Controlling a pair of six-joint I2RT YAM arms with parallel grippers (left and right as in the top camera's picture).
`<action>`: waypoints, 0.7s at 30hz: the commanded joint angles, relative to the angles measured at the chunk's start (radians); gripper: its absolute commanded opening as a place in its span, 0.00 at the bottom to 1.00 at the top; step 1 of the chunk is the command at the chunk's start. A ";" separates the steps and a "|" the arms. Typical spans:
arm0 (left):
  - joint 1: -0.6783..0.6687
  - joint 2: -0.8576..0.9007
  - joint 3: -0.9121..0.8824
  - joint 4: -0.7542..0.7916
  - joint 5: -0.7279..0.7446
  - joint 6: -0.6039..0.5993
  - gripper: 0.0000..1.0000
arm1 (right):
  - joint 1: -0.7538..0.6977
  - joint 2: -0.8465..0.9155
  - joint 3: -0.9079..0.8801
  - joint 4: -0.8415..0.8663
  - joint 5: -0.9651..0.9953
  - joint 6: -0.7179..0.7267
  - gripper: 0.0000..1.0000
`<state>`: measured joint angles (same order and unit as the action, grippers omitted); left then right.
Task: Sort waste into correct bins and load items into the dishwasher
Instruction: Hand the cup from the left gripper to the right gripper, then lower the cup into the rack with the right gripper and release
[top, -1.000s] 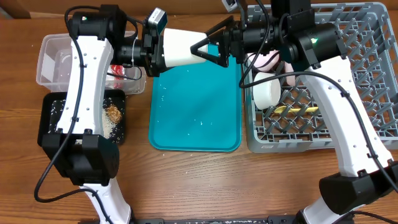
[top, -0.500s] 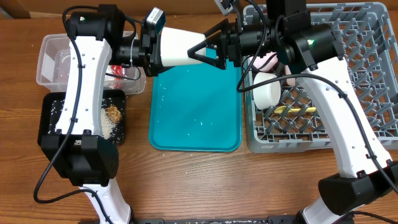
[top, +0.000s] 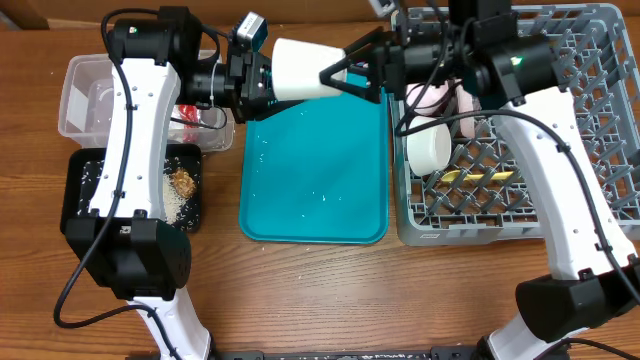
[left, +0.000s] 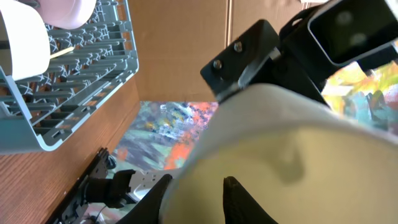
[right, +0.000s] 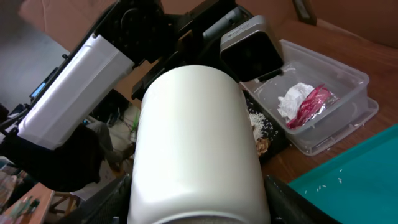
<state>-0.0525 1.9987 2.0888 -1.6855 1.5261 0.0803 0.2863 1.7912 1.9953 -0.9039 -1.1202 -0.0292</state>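
From above, you have the white bowl (top: 300, 68) in the air over the far edge of the teal tray (top: 310, 190), lying on its side between both arms. The left gripper (top: 262, 82) is at its mouth and the right gripper (top: 345, 75) wraps its base end. The dish rack (top: 590, 100) is just to the right, already holding a white cup (top: 428, 148), a pink bowl (top: 430, 97) and a yellow spoon (top: 475, 175). The clear tub (top: 85, 110) and the black tray (top: 80, 190) sit at the far left.

In the left wrist view the left gripper (left: 198, 180) straddles the bowl's rim, with one of its fingers (left: 239, 199) inside the bowl and the other outside. You cannot tell here whether they pinch the wall or merely bracket it.

In the right wrist view the bowl (right: 196, 137) fills the frame, and the right gripper (right: 199, 199) has a dark finger tight against each flank. It looks clamped across the body and carrying the bowl. Behind it, the tub (right: 336, 124) holds the crumpled napkin (right: 292, 99) and the red wrapper (right: 314, 102).

Treat the bowl as stiff, smooth and probably light. The glossy curved wall looks slippery, so a grip across the round body could let it roll or slide out. Pinching the rim wall, one finger in and one out, looks more secure. It may chip if it drops onto the rack pegs, so lower it gently.

No brand, label or writing can be read on the bowl, the bins or the rack.
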 joint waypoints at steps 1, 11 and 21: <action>-0.006 -0.048 0.016 0.000 0.011 0.002 0.29 | -0.048 -0.013 0.001 -0.002 -0.008 -0.002 0.44; -0.006 -0.048 0.016 0.011 0.008 0.002 0.30 | -0.159 -0.067 0.001 -0.046 -0.004 -0.002 0.44; -0.006 -0.048 0.016 0.073 -0.202 0.001 0.31 | -0.209 -0.131 0.002 -0.327 0.512 0.006 0.44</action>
<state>-0.0525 1.9911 2.0888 -1.6451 1.4544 0.0803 0.1020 1.7454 1.9945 -1.1519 -0.8738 -0.0269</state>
